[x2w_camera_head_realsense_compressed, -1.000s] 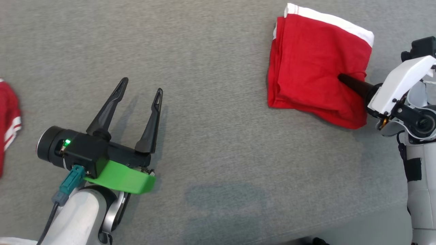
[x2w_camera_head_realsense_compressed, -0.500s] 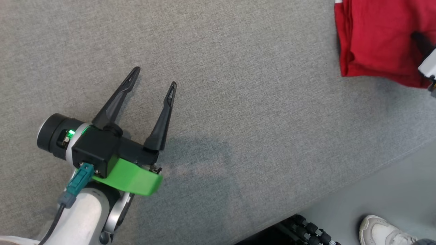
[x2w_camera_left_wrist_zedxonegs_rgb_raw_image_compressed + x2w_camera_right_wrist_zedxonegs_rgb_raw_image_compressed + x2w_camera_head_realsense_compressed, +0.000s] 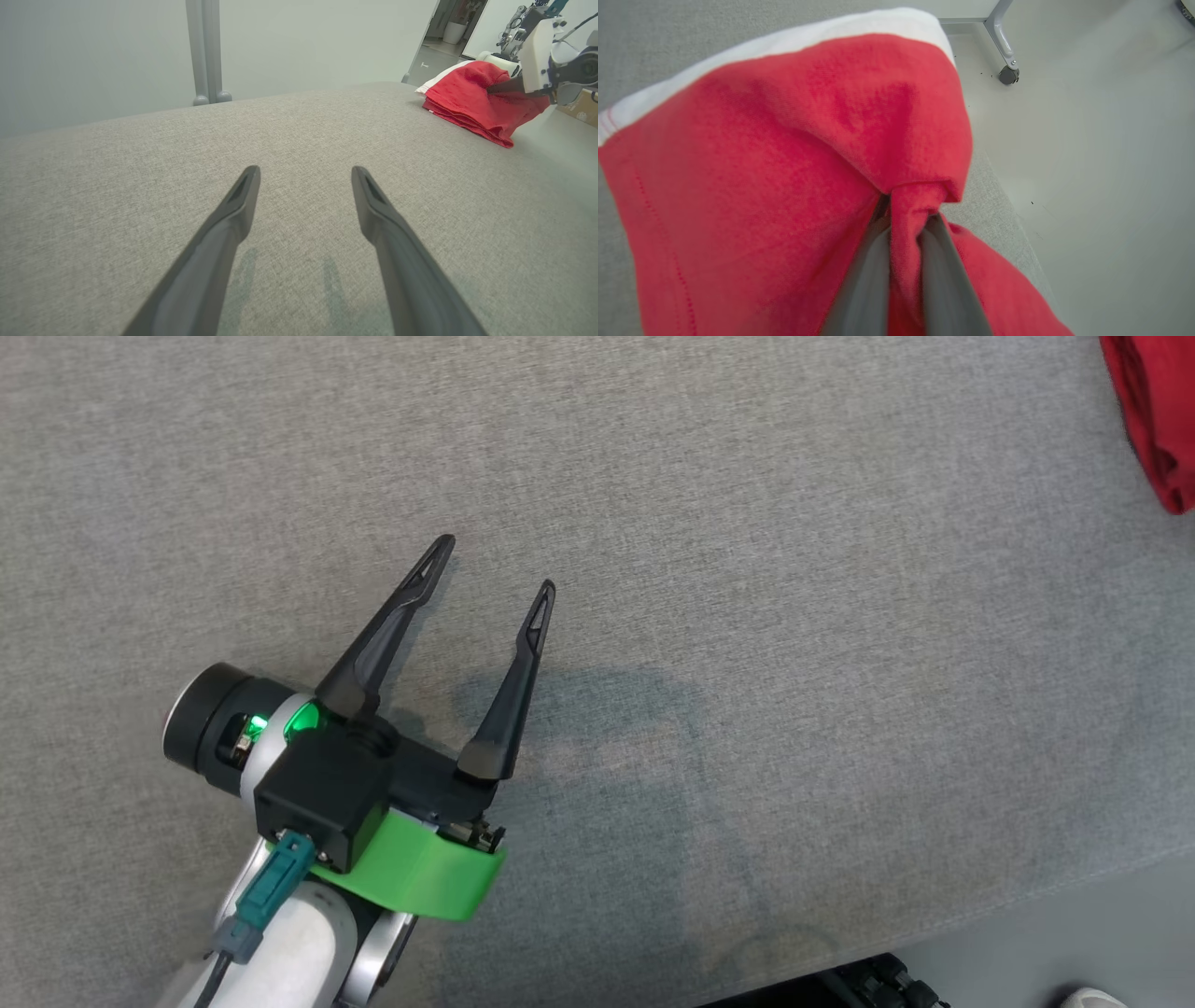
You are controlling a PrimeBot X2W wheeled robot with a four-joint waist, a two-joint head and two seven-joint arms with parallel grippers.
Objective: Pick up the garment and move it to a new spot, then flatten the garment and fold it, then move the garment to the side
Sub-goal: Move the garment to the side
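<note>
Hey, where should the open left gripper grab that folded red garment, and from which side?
Probably the layered edge of the garment that faces the open table, coming in low from the left gripper side. The folds lie stacked and exposed there, and the right gripper pinches the far side, so the two grips would share the load.

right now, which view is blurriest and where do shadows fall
Right wrist view: blurriest, red garment and the right jaws pinching it are soft. Head view: sharp, soft shadow on the grey surface beside the open left jaws. Left wrist view: faint twin shadows under them.
</note>
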